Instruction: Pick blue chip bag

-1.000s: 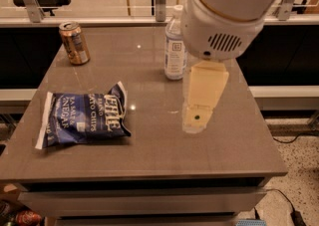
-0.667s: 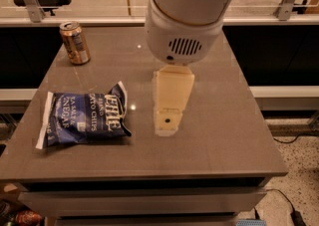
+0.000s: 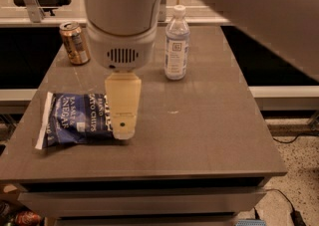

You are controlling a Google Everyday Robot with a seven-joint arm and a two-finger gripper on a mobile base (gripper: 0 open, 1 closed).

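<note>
Camera view: gripper [image 3: 123, 130], perhaps touching, over crinkly white-lettered blue chip bag [image 3: 75, 119].

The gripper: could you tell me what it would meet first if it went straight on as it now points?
Probably the blue chip bag: the gripper points down over the bag's right end. Depth is unclear, so it could instead touch the table just beside it.

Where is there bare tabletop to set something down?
The right half of the table is bare, from the water bottle forward to the front edge. A narrow strip runs in front of the blue chip bag. Left is crowded: the gripper hangs over the bag's right end, soda can behind.
</note>
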